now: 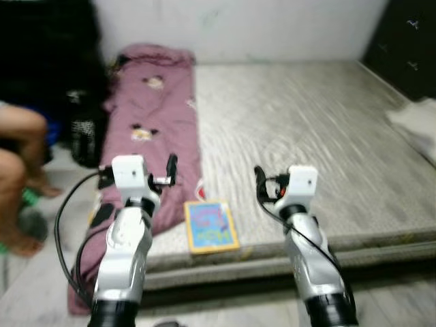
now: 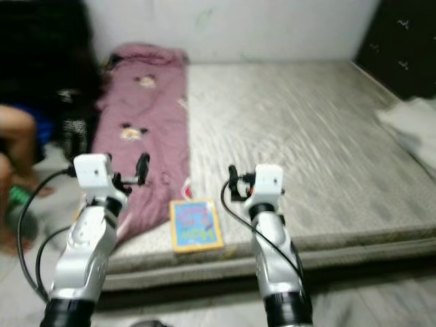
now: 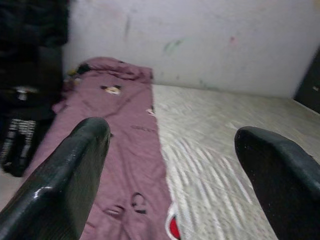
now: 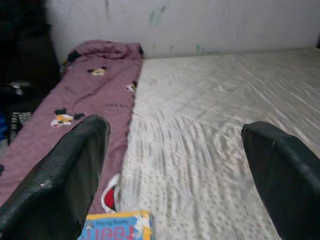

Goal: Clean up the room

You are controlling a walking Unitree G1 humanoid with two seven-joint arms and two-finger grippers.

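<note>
- The robot stands at the foot of the mattress (image 1: 306, 129), both arms raised. The blurred head views suggest it is on the approach, with nothing picked up yet.
- The likeliest thing to tidy is the yellow-bordered book (image 1: 211, 226), lying flat near the mattress's front edge, just beside the purple blanket (image 1: 153, 116).
- Next move, I'd judge: lower one gripper onto the book, which sits between the two arms.
- The left gripper (image 3: 172, 165) has its fingers spread wide, holding nothing, hovering above the blanket.
- The right gripper (image 4: 175, 165) is likewise spread wide and empty, with the book off to its left.
- A person's bare legs (image 1: 17, 170) are at the robot's left.
</note>
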